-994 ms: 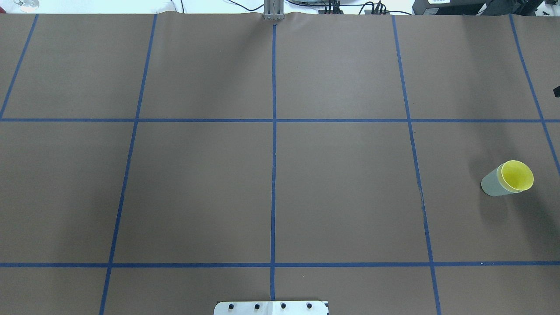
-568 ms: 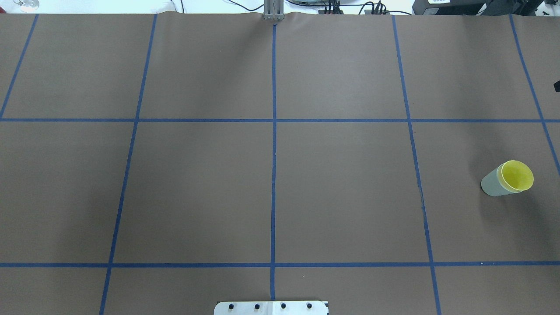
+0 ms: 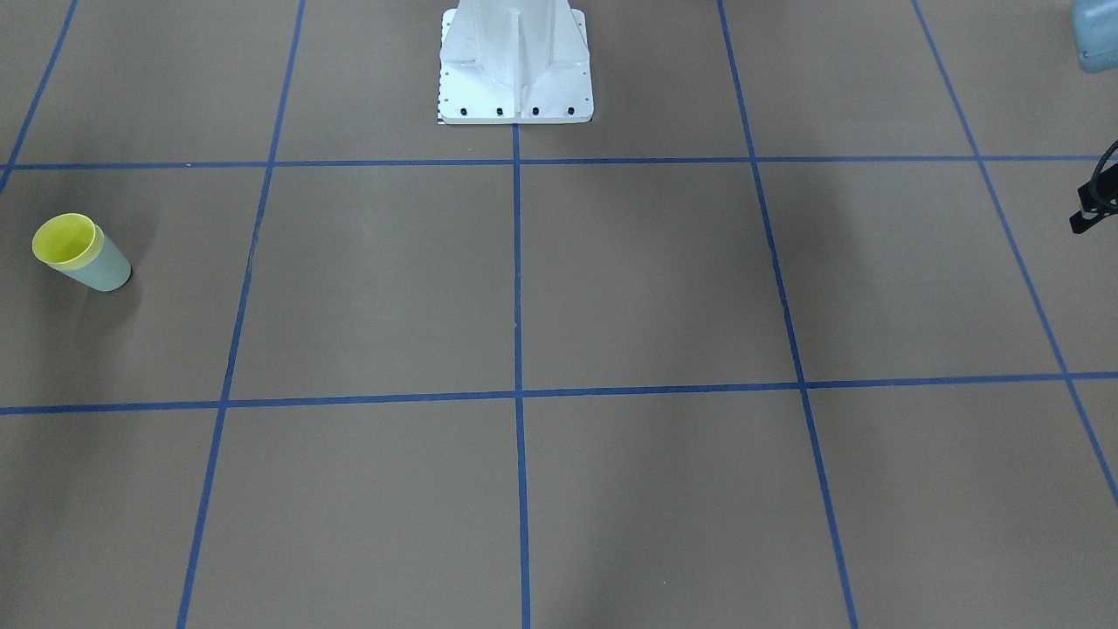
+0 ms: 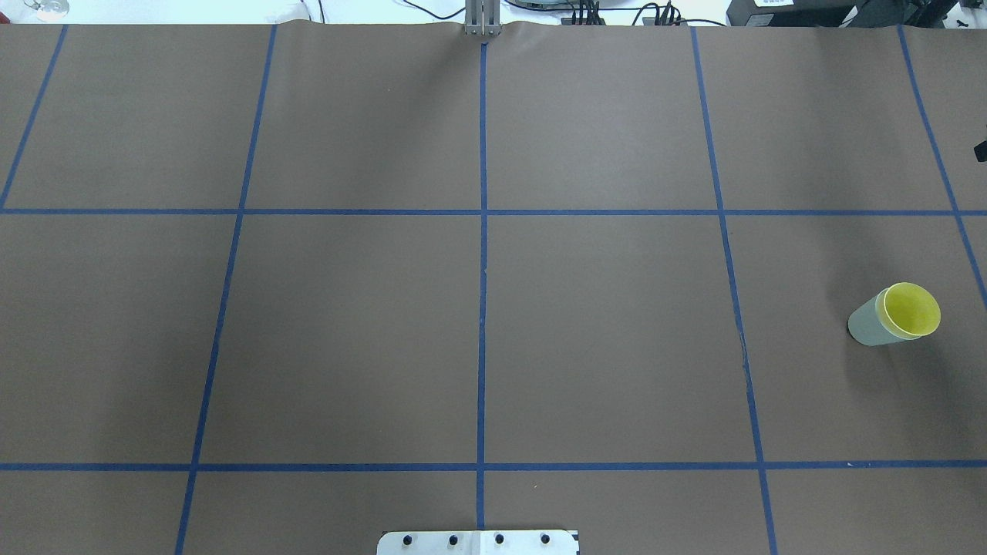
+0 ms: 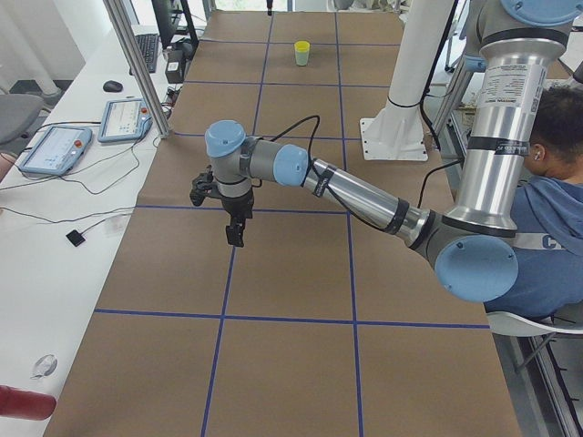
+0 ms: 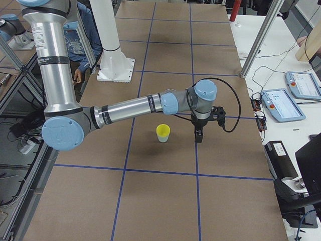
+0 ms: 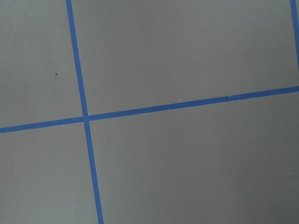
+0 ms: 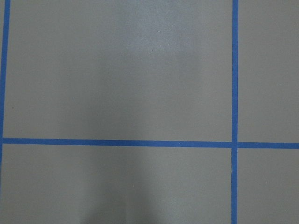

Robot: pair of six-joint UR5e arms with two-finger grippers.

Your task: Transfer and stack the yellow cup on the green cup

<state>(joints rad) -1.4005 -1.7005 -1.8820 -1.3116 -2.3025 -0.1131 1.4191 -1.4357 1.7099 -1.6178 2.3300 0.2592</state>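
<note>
The yellow cup (image 4: 911, 310) sits nested inside the green cup (image 4: 865, 325), upright at the table's right side. Only its rim and inside show. The stack also shows in the front-facing view, yellow cup (image 3: 64, 239) in green cup (image 3: 103, 267), and in the right view (image 6: 163, 131). My right gripper (image 6: 198, 136) hangs above the table beside the stack, apart from it, on the side away from the robot. My left gripper (image 5: 235, 235) hangs over bare table at the far opposite end. I cannot tell whether either is open or shut. Both wrist views show only brown table and blue tape.
The brown table (image 4: 601, 331) is marked with blue tape lines. The white robot base (image 3: 515, 61) stands at the near middle edge. Teach pendants (image 6: 291, 98) and cables lie on the side bench. A seated person (image 5: 551, 182) is behind the robot.
The dark tip of my right gripper at the overhead view's right edge has shifted slightly away from the robot. The nested cups have not moved.
</note>
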